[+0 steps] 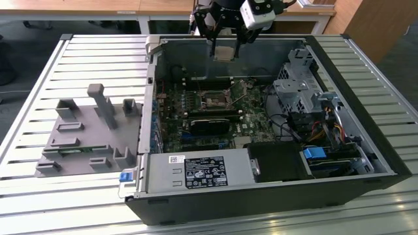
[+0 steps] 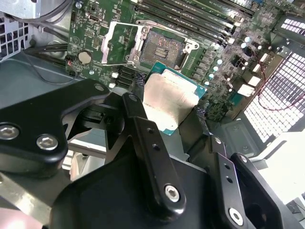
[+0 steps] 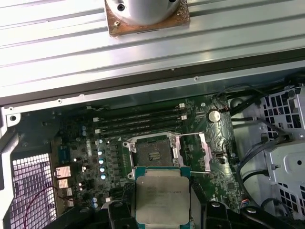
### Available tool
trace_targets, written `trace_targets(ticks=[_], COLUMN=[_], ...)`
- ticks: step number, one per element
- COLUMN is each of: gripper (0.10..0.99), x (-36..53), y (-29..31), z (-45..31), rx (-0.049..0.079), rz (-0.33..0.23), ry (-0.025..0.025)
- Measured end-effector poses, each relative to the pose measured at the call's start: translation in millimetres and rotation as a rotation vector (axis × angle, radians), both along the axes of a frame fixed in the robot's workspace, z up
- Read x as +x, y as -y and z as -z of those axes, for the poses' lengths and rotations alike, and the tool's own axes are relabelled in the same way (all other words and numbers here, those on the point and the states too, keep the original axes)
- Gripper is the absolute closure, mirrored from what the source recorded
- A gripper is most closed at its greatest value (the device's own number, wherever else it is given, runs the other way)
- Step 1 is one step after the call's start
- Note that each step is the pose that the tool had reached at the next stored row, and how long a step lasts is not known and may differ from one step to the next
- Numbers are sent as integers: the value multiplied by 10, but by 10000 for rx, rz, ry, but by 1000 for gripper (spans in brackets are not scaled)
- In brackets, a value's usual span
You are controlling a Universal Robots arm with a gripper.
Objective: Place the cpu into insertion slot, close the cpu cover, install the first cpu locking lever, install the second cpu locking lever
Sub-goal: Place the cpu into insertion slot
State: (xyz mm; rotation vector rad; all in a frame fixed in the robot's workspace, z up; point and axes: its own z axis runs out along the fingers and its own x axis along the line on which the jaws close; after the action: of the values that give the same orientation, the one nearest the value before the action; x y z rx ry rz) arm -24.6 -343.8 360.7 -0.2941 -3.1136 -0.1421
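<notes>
From my station I saw the gripper (image 1: 226,49) poised over the far end of the open computer case (image 1: 365,147), which lay on the slatted table (image 1: 39,88). Its jaws were clamped on the cpu (image 1: 225,53), and in the second wrist view one black finger (image 2: 138,119) pressed against each of two opposite edges of the chip (image 2: 171,102), silver-grey top facing the camera. The cpu hung in the air above the green board (image 3: 76,138), clear of it. The insertion slot (image 3: 153,152) lay bare, contacts exposed, just beside the row of memory slots (image 3: 138,121). The cpu cover (image 2: 107,42) stood flipped open to one side of the slot. In the exterior view a grey moulded fixture (image 1: 88,132) sat on the table to the exterior view's left of the case.
</notes>
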Motion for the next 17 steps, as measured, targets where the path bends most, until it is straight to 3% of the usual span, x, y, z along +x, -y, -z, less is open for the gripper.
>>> trace_targets(ticks=[17], gripper=[545], x=[0], y=[0], z=[0], rx=[1], rz=[468], ry=[0])
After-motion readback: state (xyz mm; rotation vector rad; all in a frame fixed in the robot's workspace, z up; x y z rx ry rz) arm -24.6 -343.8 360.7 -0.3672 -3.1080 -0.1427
